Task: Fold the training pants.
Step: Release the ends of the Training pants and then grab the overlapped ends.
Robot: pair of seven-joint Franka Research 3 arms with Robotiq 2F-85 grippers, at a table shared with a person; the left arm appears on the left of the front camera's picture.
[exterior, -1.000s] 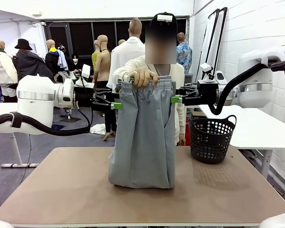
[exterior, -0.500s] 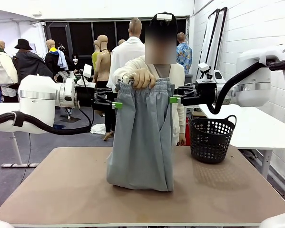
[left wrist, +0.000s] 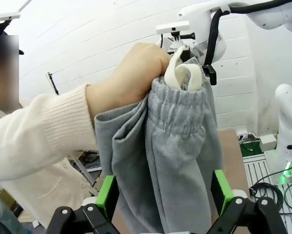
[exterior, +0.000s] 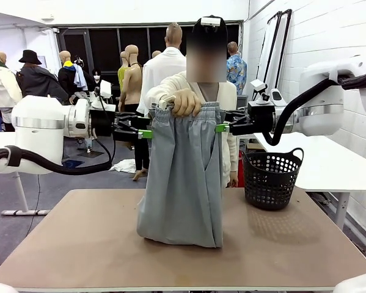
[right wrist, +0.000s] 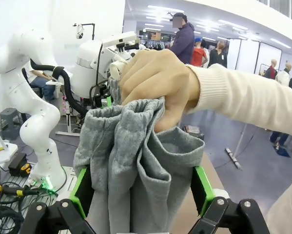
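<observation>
One table (exterior: 79,244): the hem of the pants rests crumpled on it near the middle, slumped a touch more than a second ago.
Training pants (exterior: 183,183): they hang upright, with the waistband bunched in the person's hand (exterior: 184,101).
Left fingers (left wrist: 107,195): spread wide astride one waistband edge, with cloth between them and nothing gripped; they have barely shifted.
Right fingers (right wrist: 81,190): equally wide, having crept inward to straddle the other edge; nothing is held.
Meaning: I judge the handover ready, and closing both sides comes next.
</observation>
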